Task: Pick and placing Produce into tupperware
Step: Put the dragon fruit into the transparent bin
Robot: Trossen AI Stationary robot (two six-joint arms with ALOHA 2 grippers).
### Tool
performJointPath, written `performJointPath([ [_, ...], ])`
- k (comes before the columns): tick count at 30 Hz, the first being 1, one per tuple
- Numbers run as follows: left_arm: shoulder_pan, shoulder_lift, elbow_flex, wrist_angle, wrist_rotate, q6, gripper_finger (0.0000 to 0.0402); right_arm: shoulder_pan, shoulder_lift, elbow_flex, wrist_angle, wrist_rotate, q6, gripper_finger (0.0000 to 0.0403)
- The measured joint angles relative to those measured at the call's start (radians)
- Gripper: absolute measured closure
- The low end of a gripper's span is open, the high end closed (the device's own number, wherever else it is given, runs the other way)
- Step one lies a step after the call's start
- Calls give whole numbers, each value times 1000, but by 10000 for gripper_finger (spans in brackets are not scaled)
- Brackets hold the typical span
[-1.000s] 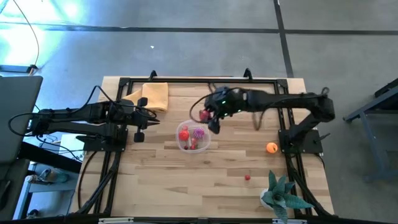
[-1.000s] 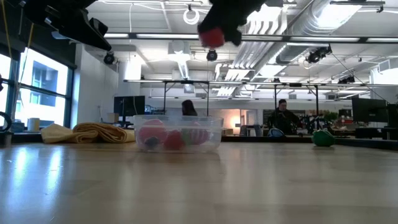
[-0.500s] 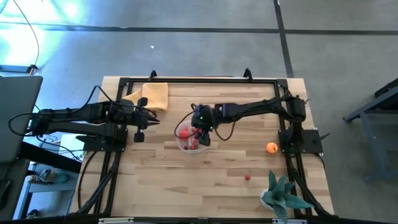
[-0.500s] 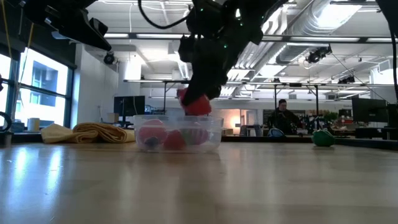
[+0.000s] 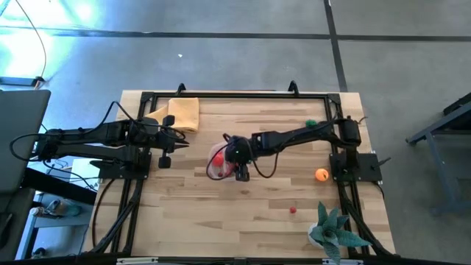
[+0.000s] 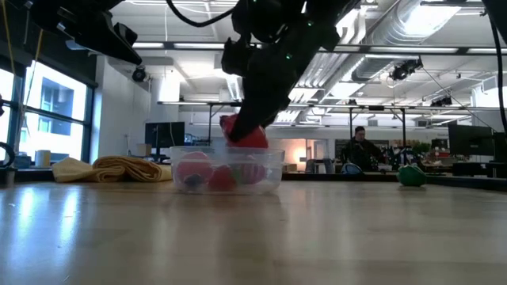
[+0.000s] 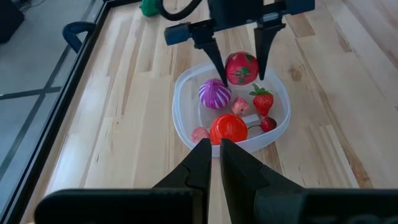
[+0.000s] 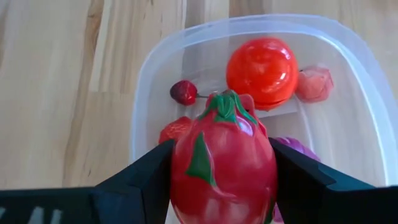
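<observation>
Right pincer (image 7: 236, 53) clamped on red fruit (image 8: 222, 167) above tub (image 7: 186, 84); tomato (image 8: 261, 71), cherry (image 8: 183, 91), purple onion (image 7: 214, 94) below it.

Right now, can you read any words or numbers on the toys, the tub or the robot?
None: no word, number or sign can be read.
The clear tub and the toy fruits in it are plain.
The red fruit held in the right end effector has green leaf markings only.
</observation>
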State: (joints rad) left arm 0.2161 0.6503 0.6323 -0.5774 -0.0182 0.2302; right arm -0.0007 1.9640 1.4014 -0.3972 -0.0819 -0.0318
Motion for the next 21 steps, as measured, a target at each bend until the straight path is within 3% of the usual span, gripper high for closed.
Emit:
performJointPath([
  [21,0,0,0,0,0,0,378,8,63,-1,21,-25,-21,191],
])
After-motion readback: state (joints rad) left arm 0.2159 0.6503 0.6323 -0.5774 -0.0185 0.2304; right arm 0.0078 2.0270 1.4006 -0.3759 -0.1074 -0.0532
